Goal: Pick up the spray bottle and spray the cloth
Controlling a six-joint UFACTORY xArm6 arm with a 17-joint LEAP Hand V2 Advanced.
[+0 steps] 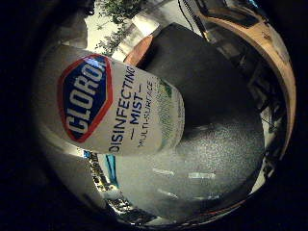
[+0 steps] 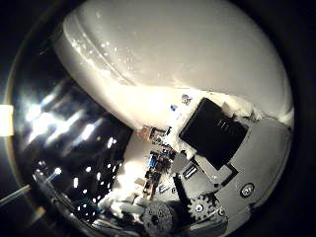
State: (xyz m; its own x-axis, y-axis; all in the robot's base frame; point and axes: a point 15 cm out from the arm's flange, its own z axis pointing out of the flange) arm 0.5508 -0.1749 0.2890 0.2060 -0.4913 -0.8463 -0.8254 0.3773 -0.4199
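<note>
The white spray bottle (image 1: 120, 108), with a blue and red label, lies right against my palm and fills much of both views. Its rounded white body (image 2: 187, 54) presses close in the thumb side view. My right hand (image 2: 222, 163) shows black, grey and geared finger parts curled up against the bottle's side. The bottle's base hangs over a dark grey flat surface (image 1: 207, 86). I cannot tell whether that surface is the cloth. The nozzle and trigger are hidden.
A speckled grey surface (image 1: 216, 163) spreads under the bottle. Beyond the dark surface runs a curved wooden edge (image 1: 281, 82). A brown round object (image 1: 138, 49) and a leafy plant (image 1: 120, 12) stand behind the bottle. A shiny dark surface (image 2: 64, 143) reflects lights.
</note>
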